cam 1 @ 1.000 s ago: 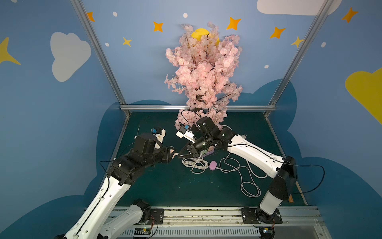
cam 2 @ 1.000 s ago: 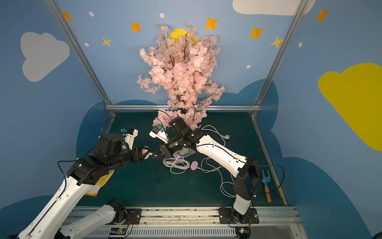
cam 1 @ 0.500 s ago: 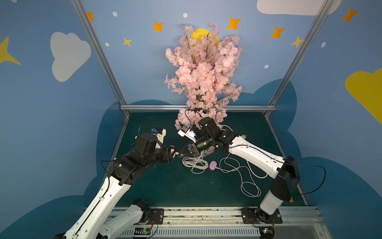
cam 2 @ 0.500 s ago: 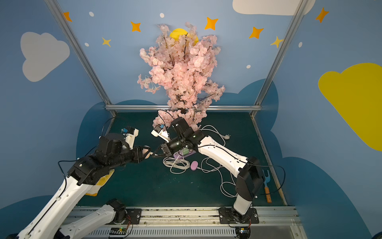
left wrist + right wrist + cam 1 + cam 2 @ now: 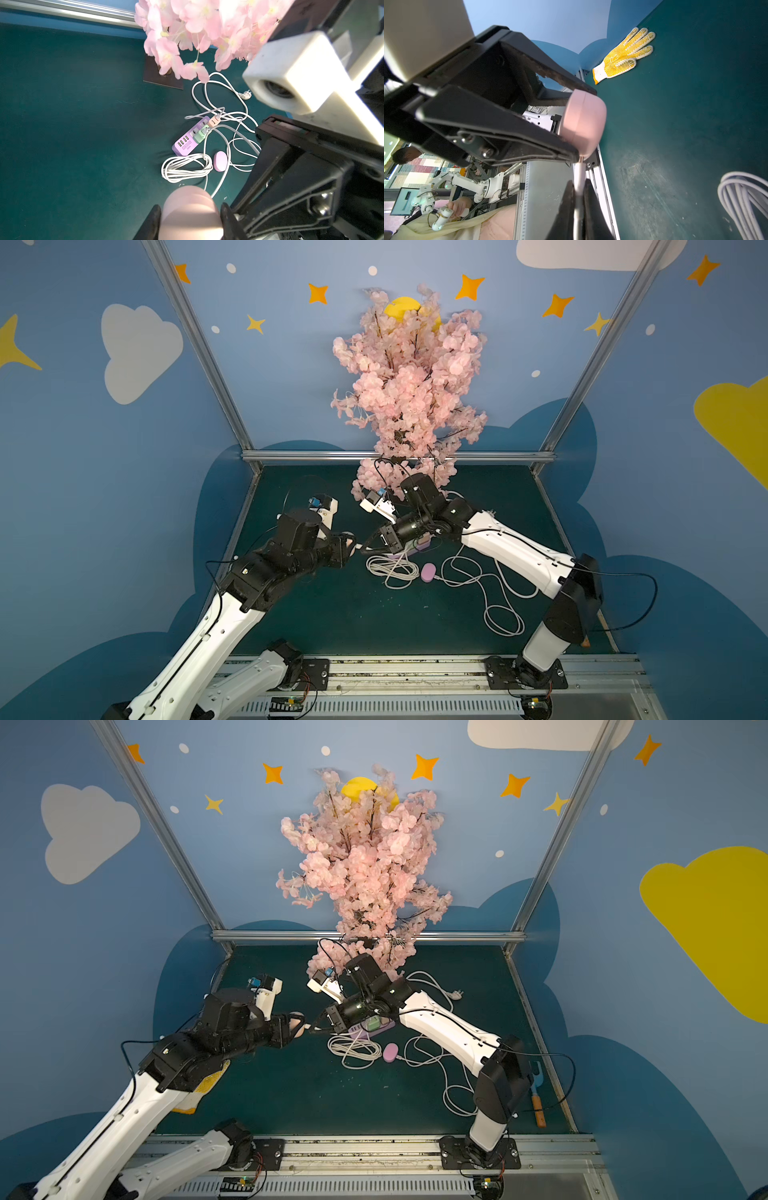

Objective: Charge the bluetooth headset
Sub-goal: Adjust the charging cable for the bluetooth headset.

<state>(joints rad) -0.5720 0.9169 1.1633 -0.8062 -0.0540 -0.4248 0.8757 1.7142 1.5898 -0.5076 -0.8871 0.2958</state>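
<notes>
The bluetooth headset is a rounded pink case [image 5: 190, 214] held above the mat, with my left gripper [image 5: 190, 209] shut on its sides. In the right wrist view the case [image 5: 583, 122] sits between the left gripper's black fingers [image 5: 529, 141]. My right gripper [image 5: 579, 187] is shut on the end of a white charging cable [image 5: 579, 176], whose tip meets the case's lower edge. I cannot tell whether the plug is seated. In both top views the two grippers meet tip to tip, left gripper [image 5: 347, 545] facing right gripper [image 5: 368, 546].
A purple power strip [image 5: 191, 137] with plugged adapters lies below the right arm, beside a coiled white cable [image 5: 392, 568] and a lilac oval object [image 5: 428, 572]. Loose cable [image 5: 498, 605] loops to the right. A pink blossom tree [image 5: 411, 398] stands behind. A yellow glove [image 5: 625, 54] lies left.
The right gripper's jaws have drawn together on the cable end, and its wrist has shifted slightly by the case. The left arm and the case have shifted slightly to the right.
</notes>
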